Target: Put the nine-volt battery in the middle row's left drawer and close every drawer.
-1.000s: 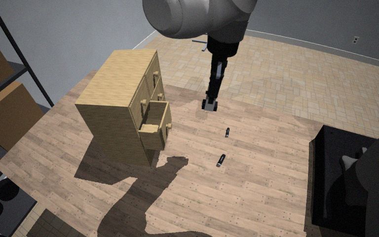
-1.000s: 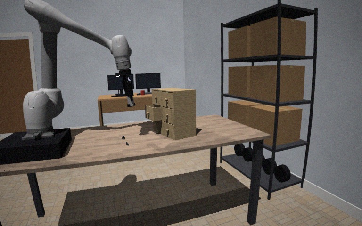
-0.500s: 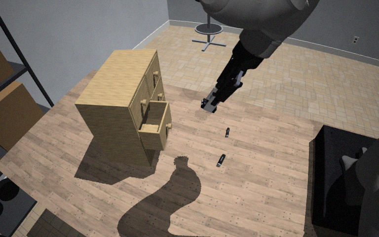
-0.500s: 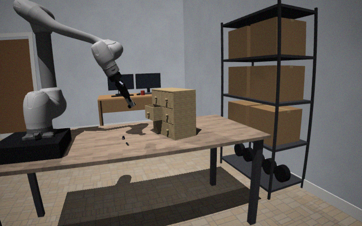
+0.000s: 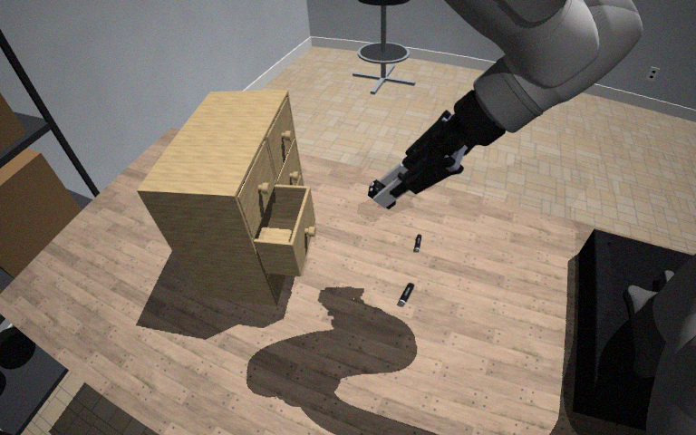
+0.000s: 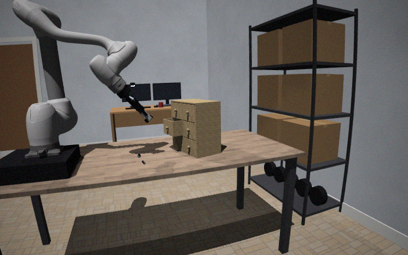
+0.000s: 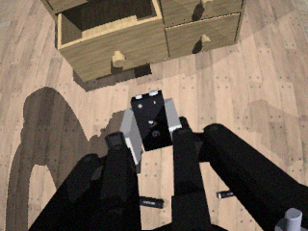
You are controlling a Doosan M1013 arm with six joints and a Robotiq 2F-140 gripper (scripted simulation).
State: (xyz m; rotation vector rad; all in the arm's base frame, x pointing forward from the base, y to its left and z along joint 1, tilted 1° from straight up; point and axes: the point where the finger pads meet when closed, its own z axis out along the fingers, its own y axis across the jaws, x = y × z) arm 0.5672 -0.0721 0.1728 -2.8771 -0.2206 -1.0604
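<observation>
- At the left of the top view, a black shelf rack [image 5: 48, 119] [image 6: 313, 90] stood beyond the table [image 5: 461, 333] [image 6: 111, 165].
- Next, the small chest [image 5: 215, 138] [image 6: 207, 129] [image 7: 212, 31] stood upright on the table.
- From its front, the left drawer of the middle row [image 5: 279, 256] [image 6: 170, 127] [image 7: 96, 58] jutted out; the other visible drawers looked pushed in.
- Right of that drawer and apart from it, the gripper [image 5: 383, 193] [image 6: 147, 117] [image 7: 152, 117] hung tilted above the table, its fingers grasping the nine-volt battery [image 5: 376, 188] [image 7: 151, 117], terminals toward the chest in the wrist view.
- Farther right, a larger dark cylinder [image 5: 406, 294] [image 6: 138, 155] [image 7: 151, 202] lay on the table.
- Near it lay a smaller dark cylinder [image 5: 418, 243] [image 6: 143, 162] [image 7: 225, 194].
- Rightmost was the arm's black base [image 5: 583, 333] [image 6: 71, 156].

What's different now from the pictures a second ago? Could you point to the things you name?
The black gripper [image 5: 381, 195] [image 6: 148, 117] [image 7: 152, 117], near upright a second ago, now slants, its fingers pointing down toward the pale wooden chest [image 5: 205, 149] [image 6: 207, 129] [image 7: 202, 19]. The grey arm [image 5: 538, 66] [image 6: 114, 66] has swung its wrist back toward its base. Unchanged: the chest, its pulled-out drawer [image 5: 279, 256] [image 6: 170, 127] [image 7: 96, 53] and the two small dark cylinders [image 5: 405, 294] [image 6: 138, 155] [image 7: 151, 202] on the table.
</observation>
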